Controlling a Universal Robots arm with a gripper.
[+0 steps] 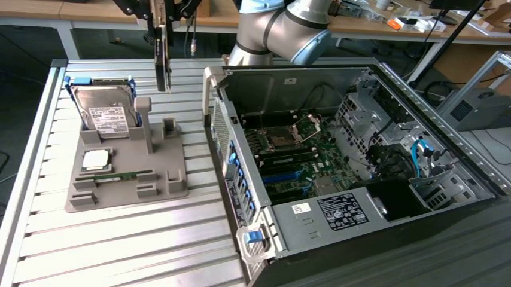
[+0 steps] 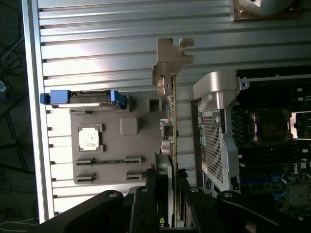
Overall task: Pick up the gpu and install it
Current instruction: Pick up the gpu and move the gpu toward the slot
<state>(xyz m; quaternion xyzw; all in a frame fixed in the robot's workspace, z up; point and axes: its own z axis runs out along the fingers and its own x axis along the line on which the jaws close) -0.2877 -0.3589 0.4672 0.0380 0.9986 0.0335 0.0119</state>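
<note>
1 gpu (image 1: 163, 60) in 1 gripper (image 2: 171, 187), 1 hard drive (image 1: 108, 113), perhaps 1 CPU (image 1: 96, 159)

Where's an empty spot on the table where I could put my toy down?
Biggest bare patch: the slatted table at the exterior view's bottom left, bordered by the grey holder and the computer case. A thin strip runs between holder and case, though the gpu hangs above it in the claw. Inside the case is crowded with motherboard and cables.

Ribbed table (image 1: 119, 251) of bare, shiny metal — tray (image 1: 119, 200) matt grey plastic — gpu (image 2: 170, 92) bracket dull metal.
</note>
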